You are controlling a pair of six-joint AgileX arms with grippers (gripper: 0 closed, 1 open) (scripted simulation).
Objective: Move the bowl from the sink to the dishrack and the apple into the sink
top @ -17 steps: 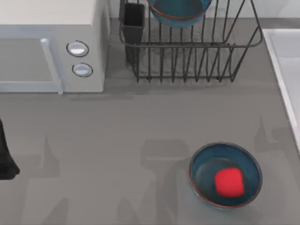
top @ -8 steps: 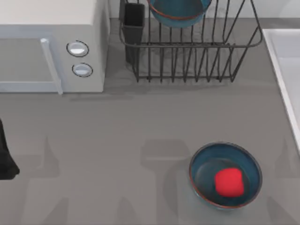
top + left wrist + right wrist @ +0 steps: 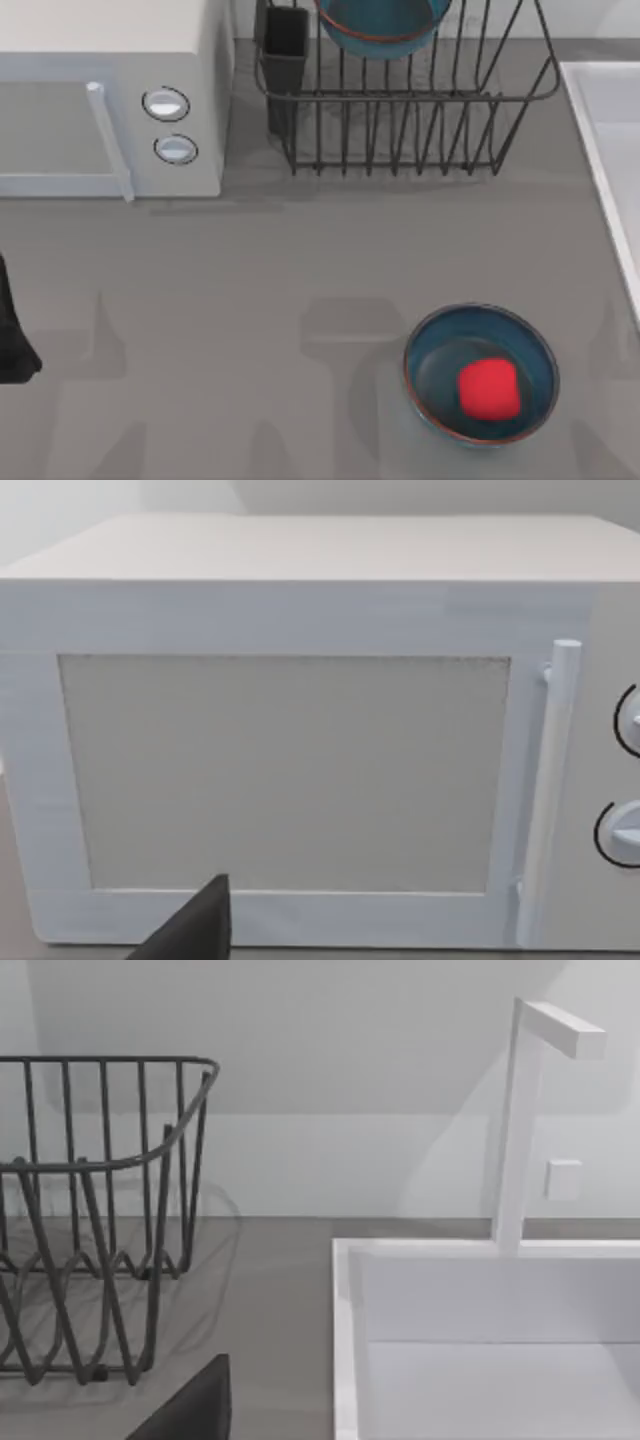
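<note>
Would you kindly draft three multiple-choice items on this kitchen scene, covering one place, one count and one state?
1. Where is the apple?
A. in the sink
B. in the bowl on the counter
C. in the dishrack

2. How many knobs does the microwave have?
A. one
B. two
C. four

3. What state is the microwave door in?
A. shut
B. wide open
C. removed

Answers:
1 B: in the top view the red fruit lies inside the bowl on the counter, apart from the sink and the dishrack.
2 B: the knobs sit one above the other beside the handle.
3 A: in the left wrist view the door lies flush with the front.
</note>
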